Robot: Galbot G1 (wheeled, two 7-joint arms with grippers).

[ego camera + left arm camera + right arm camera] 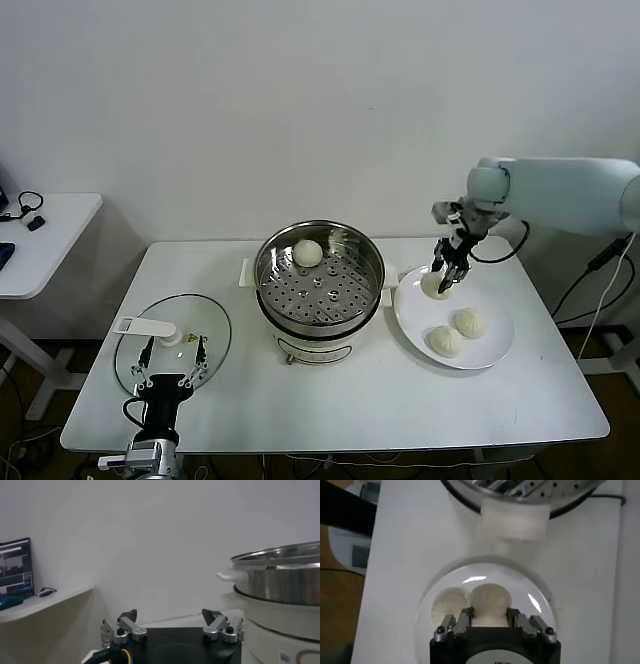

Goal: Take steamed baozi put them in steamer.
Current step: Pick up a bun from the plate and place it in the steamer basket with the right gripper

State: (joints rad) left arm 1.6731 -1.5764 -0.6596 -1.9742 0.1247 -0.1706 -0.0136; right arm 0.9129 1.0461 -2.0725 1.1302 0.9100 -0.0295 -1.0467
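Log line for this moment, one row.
right hand: shut on baozi over plate | steamer: one bun | plate: two buns | left hand: open, idle

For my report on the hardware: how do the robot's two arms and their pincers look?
The right arm has a smooth pale blue-white shell, with black cable beside it. Both the right pincer and the left pincer have silvery metal fingers on black bodies; a yellow wire shows by the left one.

Pale blue-white tubular right arm point(570, 192) with black cable; black-bodied grippers carry silver, screw-fastened metal finger links point(122, 630).
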